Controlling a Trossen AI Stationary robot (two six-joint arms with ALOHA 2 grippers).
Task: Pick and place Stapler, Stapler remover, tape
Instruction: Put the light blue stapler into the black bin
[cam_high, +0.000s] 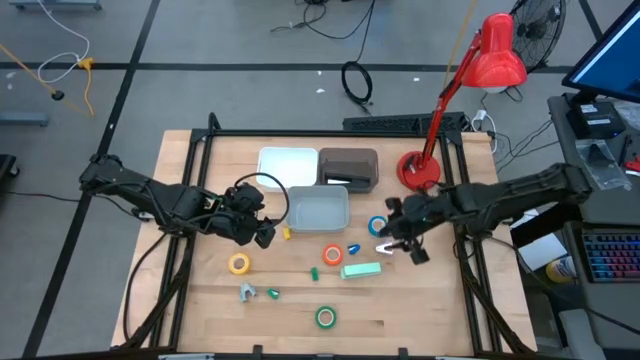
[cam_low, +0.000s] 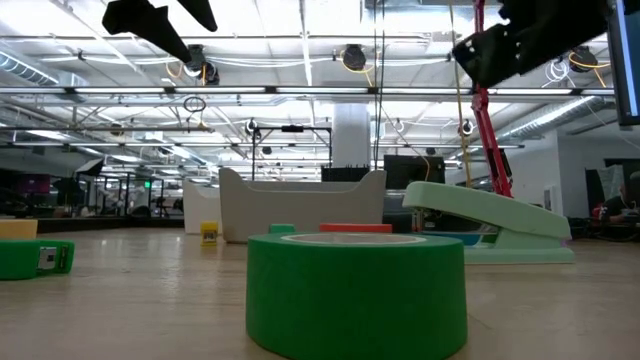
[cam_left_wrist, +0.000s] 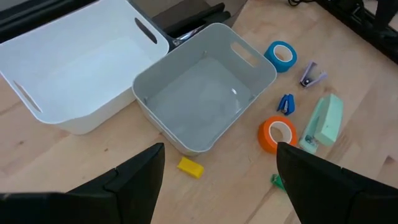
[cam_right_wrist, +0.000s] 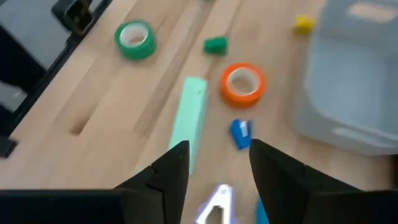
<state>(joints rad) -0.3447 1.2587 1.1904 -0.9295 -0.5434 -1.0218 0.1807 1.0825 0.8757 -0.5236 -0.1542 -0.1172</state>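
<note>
The mint-green stapler (cam_high: 361, 270) lies flat on the table near the middle, also in the low view (cam_low: 495, 225). The purple-and-silver staple remover (cam_left_wrist: 311, 74) lies just beyond it, under my right gripper (cam_right_wrist: 217, 180), which is open and hangs above the table (cam_high: 395, 240). The tape rolls lie flat: blue (cam_high: 377, 226), orange (cam_high: 333, 255), yellow (cam_high: 239, 264), green (cam_high: 326, 317). My left gripper (cam_left_wrist: 217, 186) (cam_high: 262, 232) is open and empty, raised left of the grey bin.
A white bin (cam_high: 288, 165), a brown bin (cam_high: 350, 168) and a grey bin (cam_high: 318, 210) stand at the table's far middle. A red desk lamp (cam_high: 420, 170) stands far right. Small coloured bits, such as a yellow one (cam_high: 286, 233) and a blue one (cam_high: 353, 249), lie scattered.
</note>
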